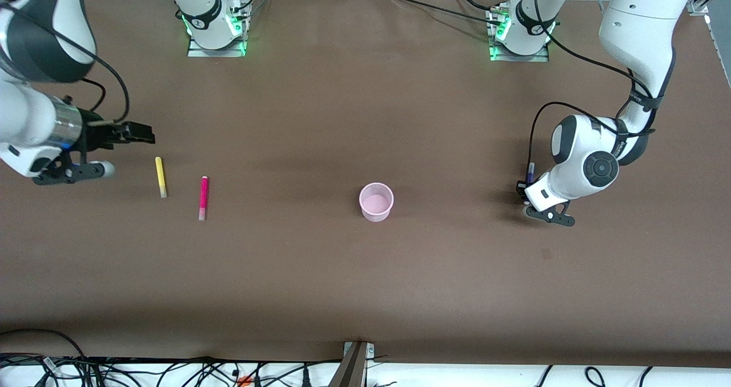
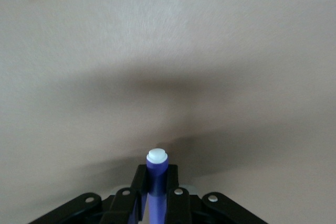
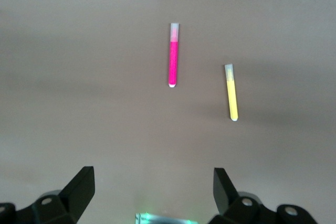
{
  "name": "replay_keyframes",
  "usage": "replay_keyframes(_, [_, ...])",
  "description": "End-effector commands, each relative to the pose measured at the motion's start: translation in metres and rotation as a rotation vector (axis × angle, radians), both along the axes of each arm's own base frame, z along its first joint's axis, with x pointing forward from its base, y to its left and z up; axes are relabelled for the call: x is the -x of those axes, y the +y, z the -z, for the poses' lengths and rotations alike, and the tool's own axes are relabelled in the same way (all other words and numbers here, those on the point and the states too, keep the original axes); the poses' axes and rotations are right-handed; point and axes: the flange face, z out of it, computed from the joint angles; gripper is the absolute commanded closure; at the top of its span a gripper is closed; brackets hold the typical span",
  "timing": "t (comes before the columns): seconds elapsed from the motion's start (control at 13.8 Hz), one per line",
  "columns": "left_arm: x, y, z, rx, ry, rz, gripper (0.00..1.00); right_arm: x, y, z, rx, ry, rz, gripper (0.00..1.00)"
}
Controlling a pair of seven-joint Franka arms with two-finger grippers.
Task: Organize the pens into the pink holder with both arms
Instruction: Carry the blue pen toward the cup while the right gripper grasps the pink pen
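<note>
Brown table surface (image 1: 320,119), both arms in frame.

Small round pale pink plastic holder (image 1: 376,202): stands upright near the middle of the table, mouth up. No pen shows inside it in the front view.

Slim yellow marker pen (image 1: 161,177): lies flat on the table toward the right arm's end, whitish end pointing toward the front camera. Also seen in the right wrist view (image 3: 231,99).

Slim magenta-pink marker pen (image 1: 203,197): lies flat beside the yellow one, roughly parallel to it, apart from it, a little nearer the front camera and closer to the holder. Pale end toward the front camera. Right wrist view (image 3: 172,55) shows both pens free, nothing touching them.

Right gripper (image 1: 140,133): hangs high above the table at the right arm's end, well clear of the yellow pen. Its two black fingers (image 3: 79,187) stand wide apart, nothing between them.

Left gripper (image 1: 523,188): low over the table at the left arm's end, well apart from the holder. Left wrist view shows the jaws closed around a slim purple marker pen (image 2: 156,174), white cap end sticking out past the fingertips. In the front view part of the purple barrel (image 1: 530,172) shows beside the wrist.
</note>
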Motion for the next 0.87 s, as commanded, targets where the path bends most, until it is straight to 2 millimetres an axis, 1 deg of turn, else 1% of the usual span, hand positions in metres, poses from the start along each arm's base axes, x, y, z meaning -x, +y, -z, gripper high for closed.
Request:
replay_keyframes(0.0, [-0.004,-0.039,-0.074,0.008,-0.008,0.126,1.0,0.011,0.011,0.048,0.019,-0.004,0.061,0.0])
replay_keyframes(0.07, [-0.013,-0.051,-0.094,0.02,0.003,0.146,1.0,0.014,0.012,0.067,0.019,-0.018,0.06,0.0])
replay_keyframes(0.14, [-0.017,-0.064,-0.106,0.03,0.021,0.16,1.0,0.019,0.013,0.088,0.019,-0.033,0.062,0.01])
replay_keyframes(0.22, [-0.022,-0.084,-0.119,0.045,0.015,0.19,1.0,0.023,0.012,0.109,0.018,-0.053,0.067,0.01])
replay_keyframes(0.29, [-0.025,-0.11,-0.126,0.081,0.002,0.216,1.0,0.029,0.012,0.133,0.017,-0.08,0.07,0.01])
replay_keyframes(0.36, [-0.031,-0.131,-0.136,0.146,-0.012,0.21,1.0,0.035,0.012,0.157,0.016,-0.103,0.072,0.01])
replay_keyframes(0.43, [-0.038,-0.144,-0.138,0.227,-0.015,0.182,1.0,0.041,0.011,0.185,0.017,-0.126,0.075,0.01])
replay_keyframes(0.51, [-0.048,-0.159,-0.144,0.312,-0.03,0.19,1.0,0.048,0.013,0.211,0.016,-0.157,0.074,0.01])
replay_keyframes(0.58, [-0.057,-0.178,-0.151,0.405,-0.055,0.222,1.0,0.056,0.012,0.233,0.015,-0.182,0.076,0.01])
replay_keyframes(0.65, [-0.064,-0.192,-0.152,0.483,-0.085,0.236,1.0,0.063,0.011,0.245,0.015,-0.2,0.075,0.01])
replay_keyframes(0.72, [-0.066,-0.211,-0.148,0.554,-0.12,0.253,1.0,0.066,0.011,0.25,0.015,-0.203,0.074,0.01])
replay_keyframes(0.79, [-0.067,-0.228,-0.149,0.6,-0.181,0.29,1.0,0.067,0.011,0.252,0.015,-0.201,0.071,0.02])
